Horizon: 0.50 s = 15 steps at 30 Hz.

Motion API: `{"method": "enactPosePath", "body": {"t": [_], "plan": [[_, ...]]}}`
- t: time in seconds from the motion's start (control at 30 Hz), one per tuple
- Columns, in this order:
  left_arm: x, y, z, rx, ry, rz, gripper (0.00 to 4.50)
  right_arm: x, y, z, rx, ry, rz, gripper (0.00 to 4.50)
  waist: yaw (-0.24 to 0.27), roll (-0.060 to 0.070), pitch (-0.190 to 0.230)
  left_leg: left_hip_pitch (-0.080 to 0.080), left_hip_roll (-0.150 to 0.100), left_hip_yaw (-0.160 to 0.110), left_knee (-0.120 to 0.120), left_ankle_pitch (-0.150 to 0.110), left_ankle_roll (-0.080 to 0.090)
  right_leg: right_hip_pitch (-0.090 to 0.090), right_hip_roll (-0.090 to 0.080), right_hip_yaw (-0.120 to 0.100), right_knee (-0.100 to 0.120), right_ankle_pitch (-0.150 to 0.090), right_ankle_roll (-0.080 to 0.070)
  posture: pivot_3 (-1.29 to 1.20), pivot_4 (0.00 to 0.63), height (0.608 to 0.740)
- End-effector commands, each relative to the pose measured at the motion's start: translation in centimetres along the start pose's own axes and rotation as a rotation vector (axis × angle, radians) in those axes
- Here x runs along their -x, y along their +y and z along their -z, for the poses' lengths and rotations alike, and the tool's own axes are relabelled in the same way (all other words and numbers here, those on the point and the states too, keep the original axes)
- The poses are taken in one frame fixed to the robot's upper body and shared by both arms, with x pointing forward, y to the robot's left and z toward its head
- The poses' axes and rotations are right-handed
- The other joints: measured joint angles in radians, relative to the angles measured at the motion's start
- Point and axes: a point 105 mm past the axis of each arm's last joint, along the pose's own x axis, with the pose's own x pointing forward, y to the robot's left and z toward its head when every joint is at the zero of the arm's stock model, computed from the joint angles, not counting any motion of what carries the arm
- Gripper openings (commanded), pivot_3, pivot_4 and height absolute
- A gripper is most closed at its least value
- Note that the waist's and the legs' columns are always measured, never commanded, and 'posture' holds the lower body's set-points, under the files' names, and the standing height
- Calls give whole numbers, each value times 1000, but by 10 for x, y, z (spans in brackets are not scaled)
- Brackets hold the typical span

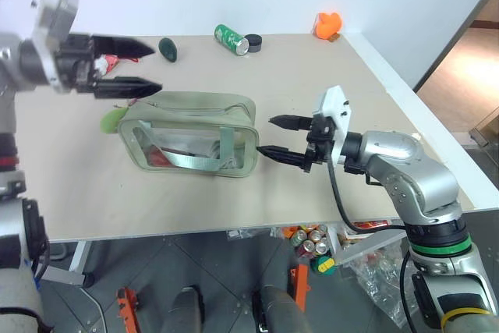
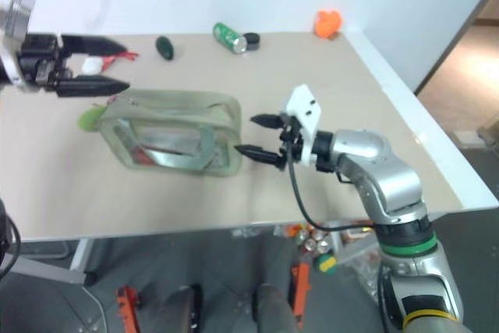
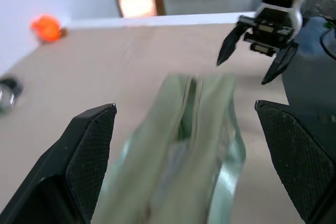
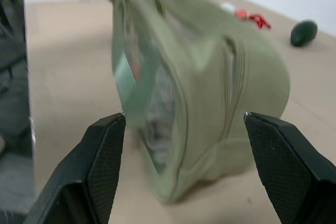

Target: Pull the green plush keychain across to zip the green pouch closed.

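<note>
1. The green pouch [image 1: 191, 134] sits on the tan table [image 1: 327, 99], clear side panel facing the robot, webbing strap across it.
2. The green plush keychain [image 1: 111, 120] hangs at the pouch's left end, up by its top edge.
3. Left gripper [image 1: 144, 66] hovers just above that end, fingers spread wide, nothing in them.
4. Right gripper [image 1: 274, 138] is just off the pouch's right end, also spread wide and empty, not touching.
5. Far edge: green drink can [image 1: 229, 37], dark green oval object [image 1: 168, 48], orange toy [image 1: 328, 24].
</note>
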Motion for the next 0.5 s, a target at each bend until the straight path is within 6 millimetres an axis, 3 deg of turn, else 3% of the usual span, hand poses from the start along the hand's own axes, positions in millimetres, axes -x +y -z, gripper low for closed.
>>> {"method": "enactPosePath", "body": {"t": [0.03,0.1,0.27,0.43,0.47,0.5], "plan": [[42,8,7,69,-64,-166,4385,-5,-3,-15,86,-26,-8,3715,0,0,0,0,0,0,0,0,0,0,0,0,0,0,0,0,150,740],[66,7,25,151,-62,-248,4385,-10,-4,-18,95,-37,-22,3715,-8,0,0,1,0,2,0,0,0,-1,0,2,0,0,0,0,150,740],[96,4,36,225,-107,-361,4385,-20,-1,-19,101,-48,-64,3715,6,-4,0,0,5,1,-1,0,0,-1,3,-1,0,0,-3,0,150,740],[107,-4,43,272,-128,-398,4385,-27,-2,-21,87,-73,-80,3715,7,-5,-1,1,6,2,-1,0,0,-1,2,-2,0,-2,-7,0,150,740],[106,-9,43,280,-129,-382,4422,-28,-3,-22,82,-80,-80,3161,6,-5,-1,1,6,2,-1,0,0,-1,2,-1,0,-2,-7,0,150,740],[103,-14,42,283,-127,-354,4422,-29,-4,-23,77,-85,-77,2881,5,-5,-1,1,6,3,-1,0,0,-1,2,-1,0,-2,-8,0,150,740]]}}
